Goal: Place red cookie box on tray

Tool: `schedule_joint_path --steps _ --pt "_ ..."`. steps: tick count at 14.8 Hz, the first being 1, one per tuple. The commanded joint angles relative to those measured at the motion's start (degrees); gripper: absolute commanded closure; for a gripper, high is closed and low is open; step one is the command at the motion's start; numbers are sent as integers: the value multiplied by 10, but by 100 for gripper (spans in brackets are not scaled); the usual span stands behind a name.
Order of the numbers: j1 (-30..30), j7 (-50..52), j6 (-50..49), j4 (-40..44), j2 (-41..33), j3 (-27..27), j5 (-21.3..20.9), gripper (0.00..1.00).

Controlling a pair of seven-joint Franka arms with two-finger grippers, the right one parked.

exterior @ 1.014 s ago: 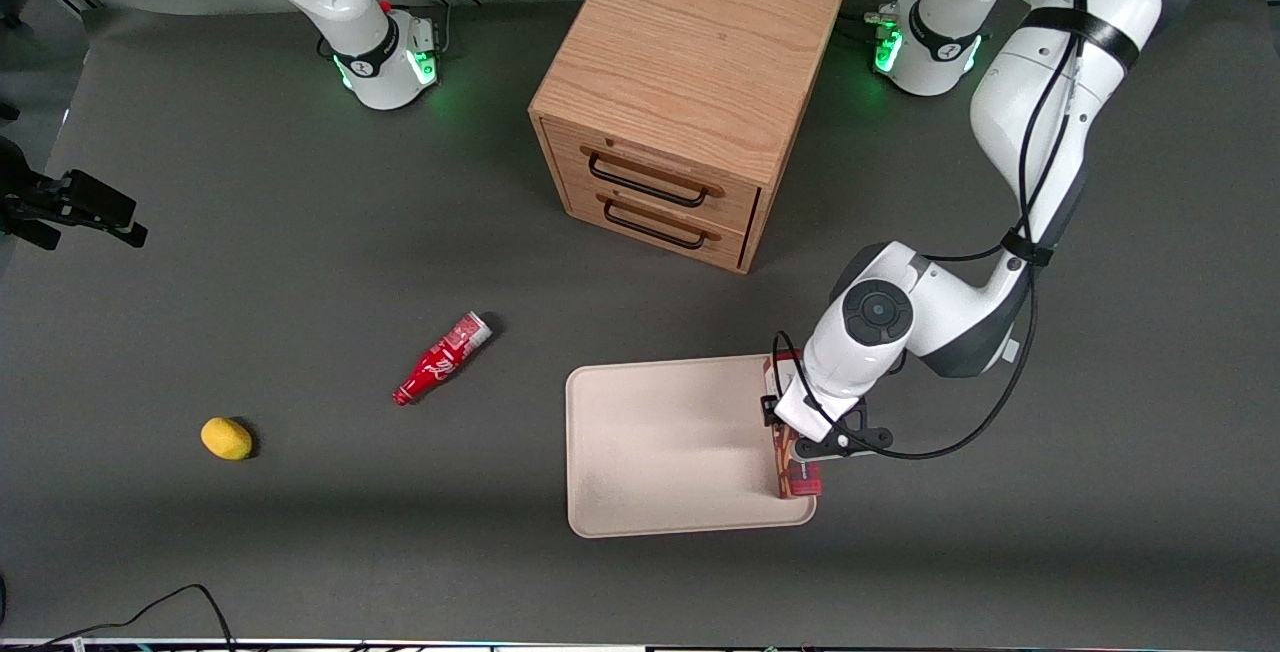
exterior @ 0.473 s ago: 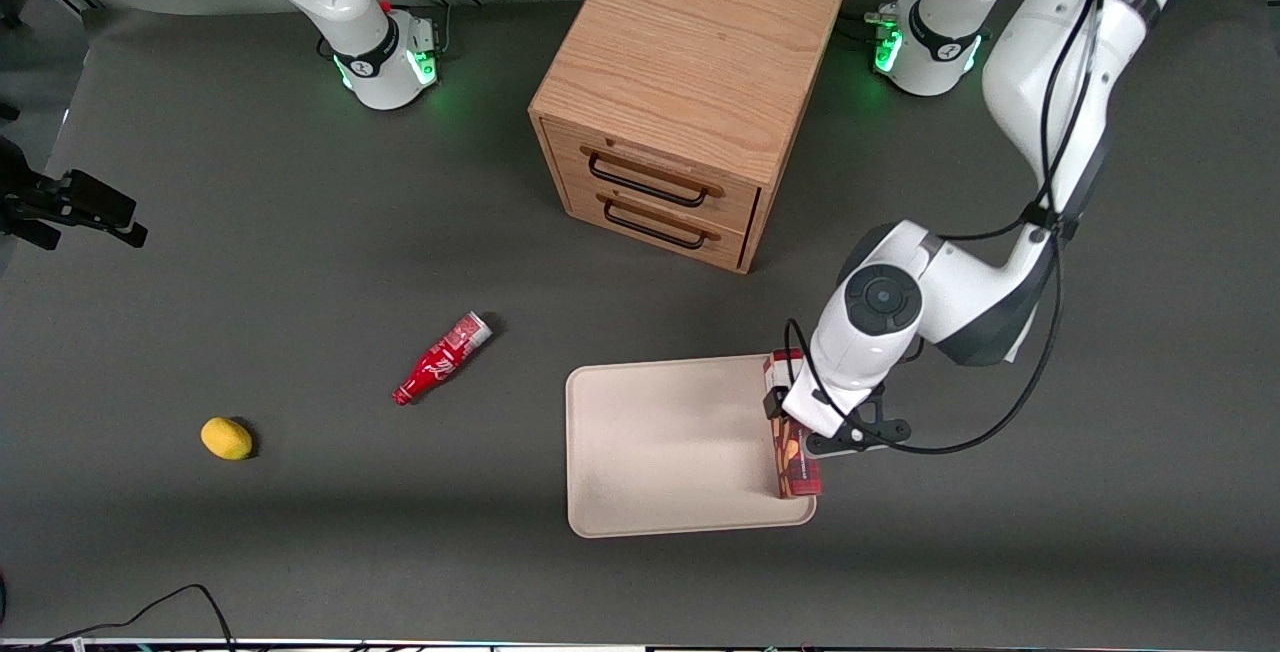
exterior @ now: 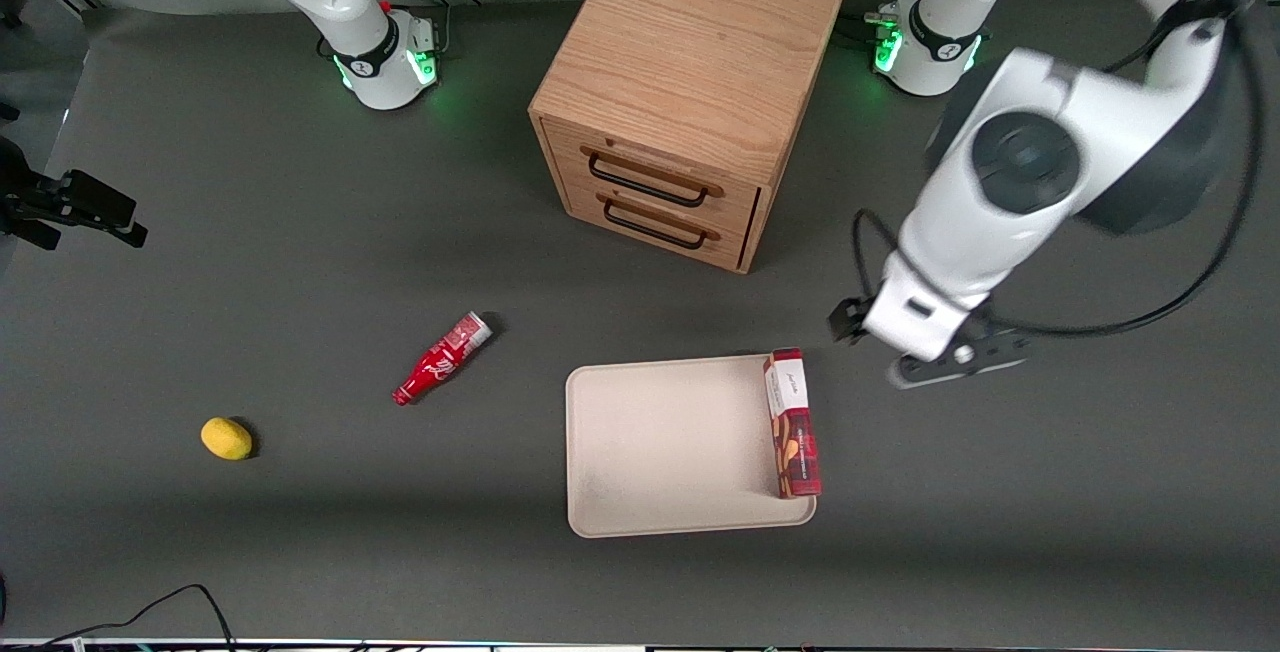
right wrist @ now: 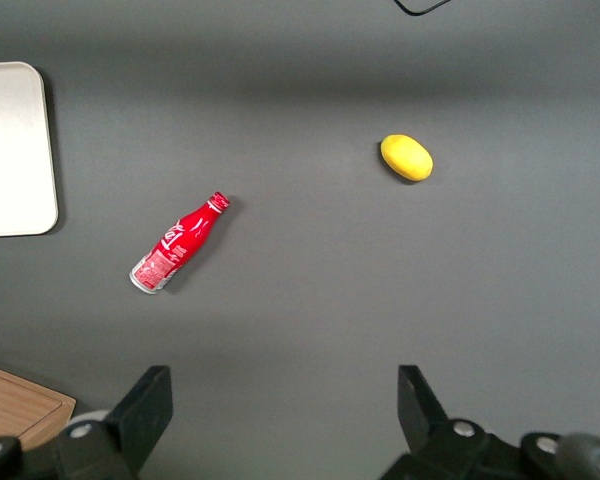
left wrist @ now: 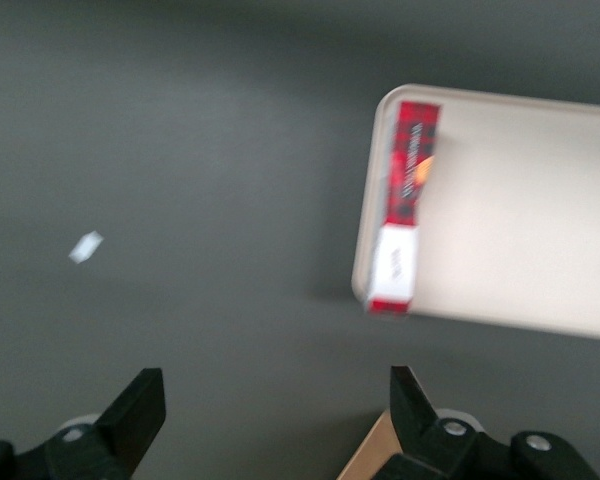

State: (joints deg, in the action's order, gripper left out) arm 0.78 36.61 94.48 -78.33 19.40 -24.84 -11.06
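The red cookie box [exterior: 792, 424] is seen lying flat on the cream-beige tray [exterior: 670, 452], set along the tray's short edge at the working arm's end, with its long axis running from the table edge nearest the front camera toward the edge where the arm bases stand. Its white end panel [left wrist: 395, 265] is turned toward the wooden drawer cabinet [exterior: 680, 92]. In the left wrist view, the box is shown resting just inside the rim and possibly partly on it; whether it overhangs cannot be told.

The left arm's gripper [left wrist: 275, 420] is held above bare table, apart from the box and raised clear of it, offset toward the working arm's end of the table and slightly farther from the front camera than the box. Its fingers are spread wide, and nothing is held between them.

The placement is judged complete. Should a correction be required, the gripper is to be returned toward the parked arm's end and lowered with the fingers set across the box's narrow width.

A red bottle [exterior: 441, 358] and a lemon [exterior: 226, 438] are left lying on the table toward the parked arm's end, well apart from the tray.
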Motion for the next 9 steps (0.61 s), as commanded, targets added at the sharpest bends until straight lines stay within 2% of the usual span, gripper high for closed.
schedule_joint_path --steps 1,5,9 --pt "3 -118 -64 -1 -70 93 67 0" --pt "4 -317 -169 -20 -145 210 105 0" --pt "9 -392 -166 -138 -244 271 117 0"
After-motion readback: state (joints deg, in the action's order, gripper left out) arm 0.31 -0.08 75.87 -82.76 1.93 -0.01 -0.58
